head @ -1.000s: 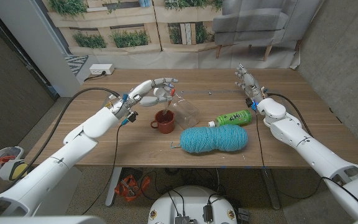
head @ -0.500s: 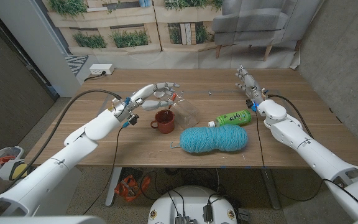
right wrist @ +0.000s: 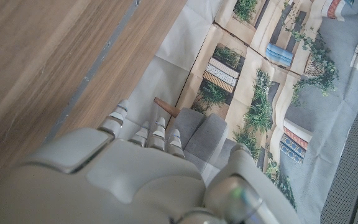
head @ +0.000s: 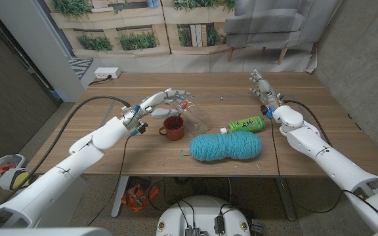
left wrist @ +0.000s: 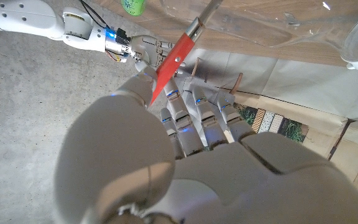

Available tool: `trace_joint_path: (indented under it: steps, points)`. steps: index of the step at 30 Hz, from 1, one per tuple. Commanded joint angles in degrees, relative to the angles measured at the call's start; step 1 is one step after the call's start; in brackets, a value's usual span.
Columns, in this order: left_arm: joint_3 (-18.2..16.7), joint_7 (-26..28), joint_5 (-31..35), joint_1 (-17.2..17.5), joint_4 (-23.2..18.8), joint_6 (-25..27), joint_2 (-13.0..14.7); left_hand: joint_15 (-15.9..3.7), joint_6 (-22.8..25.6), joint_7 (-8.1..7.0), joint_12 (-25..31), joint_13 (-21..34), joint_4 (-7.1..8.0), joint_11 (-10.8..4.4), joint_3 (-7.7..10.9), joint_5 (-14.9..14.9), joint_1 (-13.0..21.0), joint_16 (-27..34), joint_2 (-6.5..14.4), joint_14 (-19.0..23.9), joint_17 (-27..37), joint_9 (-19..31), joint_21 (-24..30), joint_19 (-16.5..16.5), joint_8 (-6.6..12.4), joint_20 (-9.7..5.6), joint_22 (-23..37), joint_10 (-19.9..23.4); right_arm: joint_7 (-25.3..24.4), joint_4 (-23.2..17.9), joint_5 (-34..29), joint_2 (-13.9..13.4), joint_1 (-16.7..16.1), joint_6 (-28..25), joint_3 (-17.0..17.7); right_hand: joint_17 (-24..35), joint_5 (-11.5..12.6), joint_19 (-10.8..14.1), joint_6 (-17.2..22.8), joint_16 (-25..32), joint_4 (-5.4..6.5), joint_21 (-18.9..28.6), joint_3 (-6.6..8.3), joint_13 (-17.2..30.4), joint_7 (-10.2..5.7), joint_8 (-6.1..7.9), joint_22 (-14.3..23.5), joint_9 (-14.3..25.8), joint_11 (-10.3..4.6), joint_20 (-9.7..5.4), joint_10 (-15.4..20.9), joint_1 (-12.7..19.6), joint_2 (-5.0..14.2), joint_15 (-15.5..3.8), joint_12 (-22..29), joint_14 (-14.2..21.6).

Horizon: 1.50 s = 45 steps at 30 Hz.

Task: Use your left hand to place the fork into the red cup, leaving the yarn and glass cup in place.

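Red plastic marks the handle of the fork (left wrist: 178, 55), which is seen in the left wrist view slanting up past the fingers (left wrist: 180, 118) of the left hand (head: 166, 100), with a metal shank beyond the red part; whether the thumb and a finger actually pinch it cannot be told with certainty, though it appears to be held near its handle end. In the head view that hand is poised just above and behind the red cup (head: 173, 127), fingers curved forward over the cup's mouth, and the fork's red handle can be made out there at the fingers. The glass cup (head: 197, 115) is seen lying on its side just beside the red cup, and the teal yarn (head: 226, 146) is set in front of it, touching or nearly touching the green bottle (head: 246, 122). The right hand (head: 262, 86) is held apart near the far right of the wooden table (head: 327, 131), its fingers extended and nothing in them. The step in hand is judged to be the lowering of the fork into the cup. The tines need to be aimed into the opening and the grip released only once the fork is inside, while the glass cup close by is left untouched.
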Motion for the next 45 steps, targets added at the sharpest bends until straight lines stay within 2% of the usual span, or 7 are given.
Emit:
trace_joint_path:
  steps: [1, 31, 42, 45]
  points:
    - [1.0, 1.1, 2.1, -0.4, 0.0, 0.8, 0.6, -9.53, 0.4, 0.05, -0.2, 0.2, 0.18, -4.04, 0.12, 0.2, 0.3, 0.0, 0.1, 0.2, 0.2, 0.1, 0.0, -0.2, -0.1, 0.33, 0.1, 4.2, -0.1, -0.3, 0.1, -0.2, -0.4, -0.3, 0.1, 0.1, 0.1, 0.4, -0.2, 0.0, 0.01, 0.2, 0.17, 0.2, 0.23, 0.42, 0.1, 0.3, 0.1, 0.17, 0.4, 0.3, 0.24, -0.86, 0.1, 0.2]
    - [1.6, -2.1, 1.4, -0.6, 1.0, 3.6, 0.0, -9.54, 0.6, 0.21, -0.4, 0.4, 0.27, -4.08, 0.18, 0.3, 0.1, -0.3, 0.1, 0.2, 0.2, 0.1, 0.0, -0.3, -0.21, 0.32, 0.1, 4.0, -0.2, -1.1, 0.1, -0.7, -0.5, -0.4, 0.3, 0.1, 0.1, 0.4, -0.1, 0.0, 0.01, 0.3, 0.23, 0.2, 0.23, 0.49, 0.1, 0.3, 0.04, 0.16, 0.4, 0.4, 0.33, -0.98, 0.1, 0.2]
    - [1.6, -2.1, 3.4, -0.8, 1.3, 4.4, -0.4, -9.45, 0.7, 0.23, -0.5, 0.4, 0.33, -4.09, 0.16, 0.4, -0.1, -0.4, 0.2, 0.1, 0.3, 0.1, 0.0, -0.3, -0.21, 0.35, 0.1, 3.9, -0.8, -1.9, 0.4, -1.1, -1.6, 0.2, 1.1, 0.1, 0.1, 0.4, 0.0, 0.0, 0.01, 0.3, 0.28, 0.3, 0.25, 0.5, 0.1, 0.3, 0.12, 0.16, 0.4, 0.4, 0.41, -0.9, 0.1, 0.3]
    - [1.7, -0.1, 6.8, -1.1, 1.5, 4.0, -0.3, -9.41, 0.9, 0.17, -0.5, 0.4, 0.33, -4.09, 0.18, 0.4, -0.1, -0.4, 0.2, 0.1, 0.3, 0.1, 0.0, -0.3, -0.16, 0.34, 0.1, 3.9, -0.8, -1.9, 0.5, -1.2, -1.7, 0.3, 1.2, 0.1, 0.1, 0.5, -0.1, 0.0, 0.01, 0.3, 0.28, 0.3, 0.2, 0.5, 0.1, 0.3, 0.11, 0.15, 0.4, 0.4, 0.42, -0.91, 0.1, 0.2]
